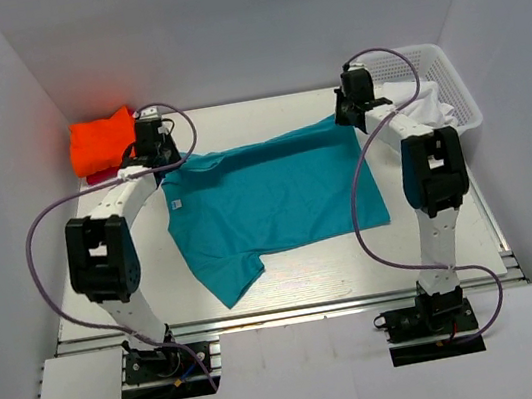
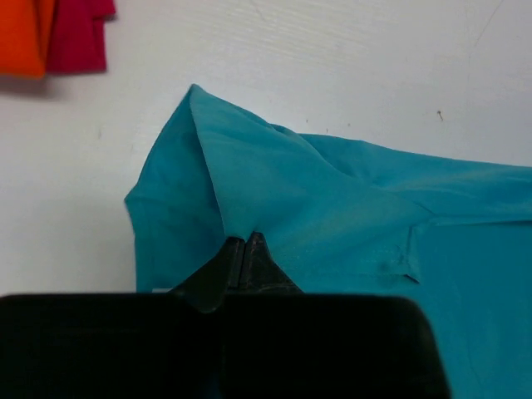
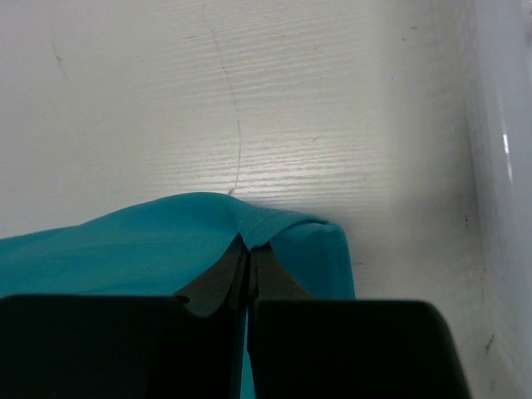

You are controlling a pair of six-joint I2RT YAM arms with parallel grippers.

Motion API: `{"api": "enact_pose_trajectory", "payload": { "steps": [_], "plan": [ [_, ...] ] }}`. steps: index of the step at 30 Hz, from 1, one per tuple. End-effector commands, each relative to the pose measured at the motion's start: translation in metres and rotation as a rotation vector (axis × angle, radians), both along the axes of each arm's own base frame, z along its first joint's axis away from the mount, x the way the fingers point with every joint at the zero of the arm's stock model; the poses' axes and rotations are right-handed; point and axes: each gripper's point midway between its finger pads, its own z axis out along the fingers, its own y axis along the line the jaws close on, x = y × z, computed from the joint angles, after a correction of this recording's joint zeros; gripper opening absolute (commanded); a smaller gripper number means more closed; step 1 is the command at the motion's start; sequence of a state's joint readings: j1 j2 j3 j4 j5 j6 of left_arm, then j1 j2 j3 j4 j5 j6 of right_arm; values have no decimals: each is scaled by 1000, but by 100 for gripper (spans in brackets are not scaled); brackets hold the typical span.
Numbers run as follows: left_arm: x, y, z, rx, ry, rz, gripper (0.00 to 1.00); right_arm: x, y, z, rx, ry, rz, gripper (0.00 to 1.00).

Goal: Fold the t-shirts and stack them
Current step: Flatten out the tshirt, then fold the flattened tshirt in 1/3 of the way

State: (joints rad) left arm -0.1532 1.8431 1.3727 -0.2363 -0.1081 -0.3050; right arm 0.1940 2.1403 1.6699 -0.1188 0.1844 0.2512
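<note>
Pinching thin folds of the teal shirt (image 1: 276, 198), left gripper (image 2: 243, 241) and right gripper (image 3: 249, 248) are clenched; cloth could be tugged free if stretched.

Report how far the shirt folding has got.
Done: the orange shirt lies folded on the red shirt at the far left corner. In hand: the teal shirt lies spread out, with the left gripper and right gripper each shut on a far corner of it. Left: folding it and adding it to the stack.
</note>
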Motion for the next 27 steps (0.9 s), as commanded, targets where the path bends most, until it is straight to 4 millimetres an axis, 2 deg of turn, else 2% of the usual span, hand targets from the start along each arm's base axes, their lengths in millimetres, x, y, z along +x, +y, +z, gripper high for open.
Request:
{"api": "enact_pose_trajectory", "payload": {
  "steps": [1,2,3,4,5,6,7,9,10,12,13,18,19,20,21,22,23,24,26,27],
  "plan": [
    [-27,5,37,-24,-46,64,0,-8,-12,45,-49,-67,9,0],
    [-41,7,34,-33,-31,73,0,-12,-15,45,-64,-59,10,0],
    [-48,5,31,-49,-21,69,0,-14,-16,49,-72,-62,13,0],
    [-56,1,27,-73,-9,59,0,-17,-19,44,-86,-48,13,0],
    [-69,1,12,-85,29,58,0,-19,-19,48,-88,-50,12,0],
    [-75,-2,16,-107,20,47,0,-20,-20,47,-95,-48,13,0],
    [-87,-6,4,-129,53,36,0,-21,-21,45,-100,-44,13,0],
    [-101,-7,0,-145,79,35,0,-23,-22,46,-104,-35,19,0],
    [-112,-6,-11,-150,109,46,0,-24,-22,46,-109,-30,24,0],
    [-125,-10,-18,-162,138,34,0,-27,-21,43,-104,-17,34,0],
    [-137,-12,-30,-179,172,27,0,-30,-20,39,-106,-4,39,0],
    [-175,-22,-56,-235,272,13,0,-50,-23,9,-107,82,27,0],
    [-180,-23,-61,-241,289,6,1,-52,-26,5,-105,91,11,0],
    [-185,-25,-61,-251,294,-4,11,-61,-28,-7,-109,120,3,2],
    [-193,-30,-64,-269,310,-20,17,-62,-30,-9,-116,124,-4,4],
    [-195,-32,-65,-276,322,-27,26,-64,-32,-11,-120,131,-16,10],
    [-201,-31,-66,-274,334,-25,36,-68,-34,-15,-125,145,-21,27],
    [-203,-31,-68,-273,343,-24,39,-68,-32,-13,-122,143,-22,38],
    [-195,-26,-50,-250,292,-13,49,-69,-34,-9,-130,144,-22,63],
    [-193,-26,-46,-250,287,-14,57,-67,-33,-3,-128,133,-18,69]
  ]
}}
